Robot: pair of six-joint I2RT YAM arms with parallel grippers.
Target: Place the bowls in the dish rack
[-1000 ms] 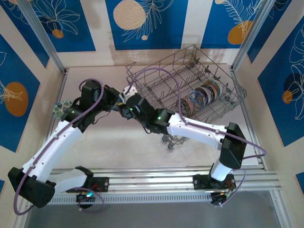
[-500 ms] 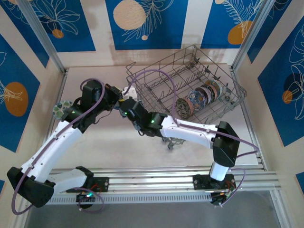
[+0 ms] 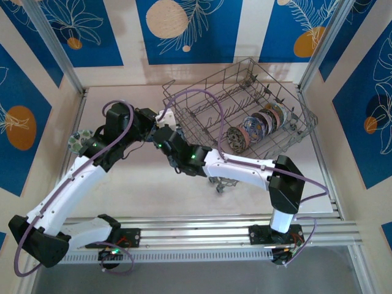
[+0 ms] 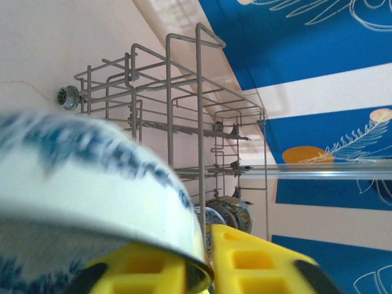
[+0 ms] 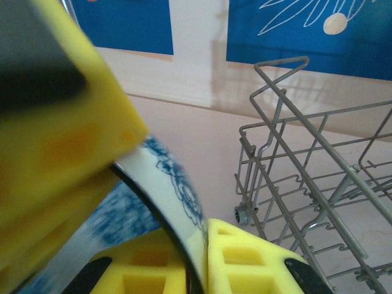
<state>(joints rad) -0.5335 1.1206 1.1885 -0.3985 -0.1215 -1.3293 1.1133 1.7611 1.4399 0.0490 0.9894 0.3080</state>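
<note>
Insp. notes, stn as found.

1. Arms: L and R arms reach in over the table (image 3: 141,184). Their tips meet just beside the left end of the dish rack (image 4: 198,122).
2. Bowl: one blue-on-white bowl (image 4: 92,171) is up off the table between the two tips. It is outside the rack, near its end wall. Not loaded.
3. Right gripper (image 5: 174,184): clenched on the bowl. R wrist cam shows the bowl wall pinched edge-on between the yellow fingers (image 5: 61,122), one on each face.
4. Left gripper (image 4: 205,269): L wrist cam shows the same bowl's rim between its two fingers. Cannot tell if clamped or slack.
5. Rack: sits askew toward the far right of the table. Several racked bowls (image 3: 257,127) stand on edge in a row in its right-hand part, close-packed.
</note>
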